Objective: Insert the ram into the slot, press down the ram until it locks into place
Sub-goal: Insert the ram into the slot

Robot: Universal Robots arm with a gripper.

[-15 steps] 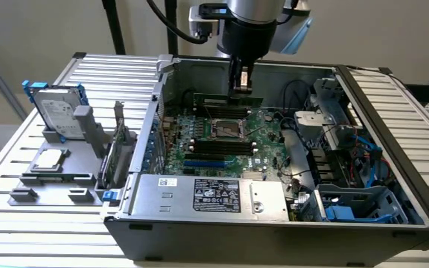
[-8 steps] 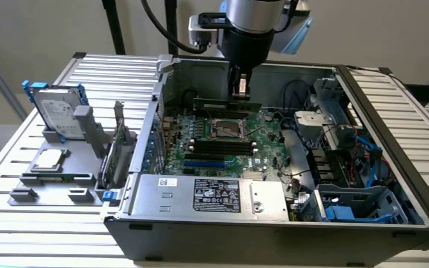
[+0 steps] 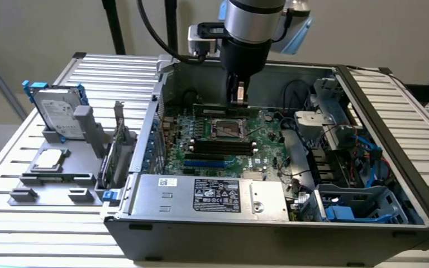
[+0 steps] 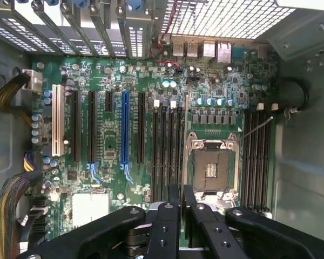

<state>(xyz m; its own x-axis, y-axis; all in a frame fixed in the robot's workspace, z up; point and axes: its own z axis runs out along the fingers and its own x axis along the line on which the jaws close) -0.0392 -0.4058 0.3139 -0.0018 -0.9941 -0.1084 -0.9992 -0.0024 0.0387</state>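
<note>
Inside the open computer case (image 3: 274,234) standing on the slatted counter (image 3: 51,234), the pincer (image 3: 238,100) is reaching down from the arm over the motherboard (image 3: 270,131).

Finding 1, condition of the pincer: in the wrist view the pincer (image 4: 182,190) is showing its two black fingers (image 4: 173,216) drawn close together, pinching the ram (image 4: 184,140) between them.

Finding 2, look of the ram: in the exterior view the ram (image 3: 216,110) is presenting as a long, thin, flat green stick with a darker band along its face. Individual chips cannot be made out. In the wrist view it is showing edge-on, as one narrow dark line.

Finding 3, heading and axis: the ram is standing on its long edge and lying level. Its long axis is running across the exterior view from left to right, with most of its visible length reaching out from the pincer toward the exterior view's left. That axis is running parallel to the bank of black slots.

Finding 4, position: the ram is hanging directly below the pincer, near the square silver CPU socket (image 4: 211,164). The slot (image 4: 177,145) closest to it is lying just beside its edge line in the wrist view. Whether the ram is touching the slot cannot be told.
</note>
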